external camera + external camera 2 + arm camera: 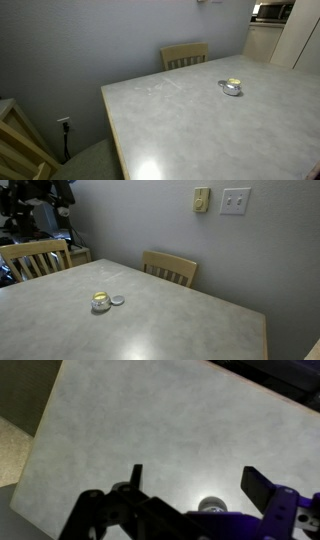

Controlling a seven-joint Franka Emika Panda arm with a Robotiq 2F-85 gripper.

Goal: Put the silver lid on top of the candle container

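The candle container (101, 302) is a small round tin with pale yellow wax, standing on the table (190, 330); it also shows in an exterior view (232, 83). The silver lid (118, 300) lies flat on the table right beside it, touching or nearly so, and appears as a grey disc (232, 91) just to one side of the tin. My gripper (199, 482) shows in the wrist view, high above the table, open, with nothing between its fingers (262, 485). A small round silvery thing (211, 506) peeks out below, half hidden by the gripper body; I cannot tell whether it is tin or lid.
A wooden chair (170, 268) stands at the table's wall side, also seen in an exterior view (185, 55). Another chair (38, 255) and dark equipment (35, 205) are at one end. The table edge (45, 450) and floor show in the wrist view.
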